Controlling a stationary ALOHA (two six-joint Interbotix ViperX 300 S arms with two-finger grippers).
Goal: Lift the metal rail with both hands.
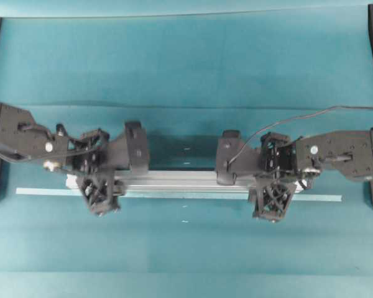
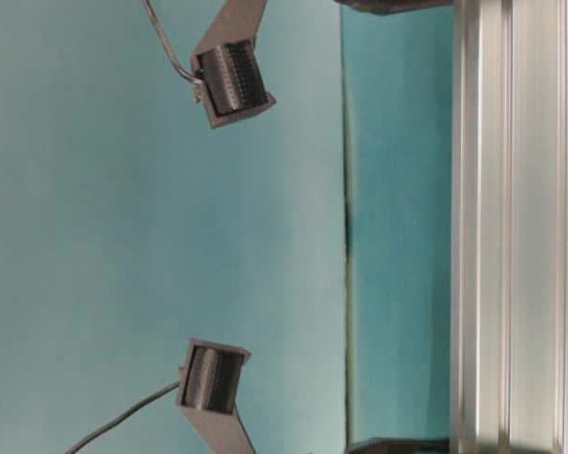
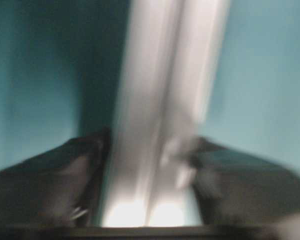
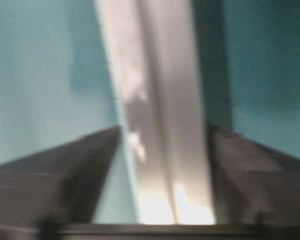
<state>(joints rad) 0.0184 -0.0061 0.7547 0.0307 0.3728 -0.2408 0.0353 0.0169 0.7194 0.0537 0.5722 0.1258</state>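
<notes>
Straddling the metal rail (image 1: 186, 181) near each end, the left tool (image 1: 98, 177) and the right tool (image 1: 275, 186) sit over the bar with one finger on either side of it. The rail lies lengthwise across the teal table (image 1: 186, 68), just beside and parallel to a thin pale strip of tape (image 1: 323, 198); a dark shadow shows along its far side in the overhead view, but whether the bar rests on the table or is slightly raised cannot be told. Both wrist views are blurred. In the right wrist view a teal gap shows between one finger and the rail, so that tool's jaws stand apart and do not grip. In the left wrist view the fingers (image 3: 45, 180) lie close alongside the rail, and contact cannot be confirmed; that tool's state cannot be told. Judgement: the step in hand concerns the two-handed grip itself, with no secure hold evident on the right. Any lift would first call for both tools to close squarely on the bar, then rise together and level, lest one end drop.
</notes>
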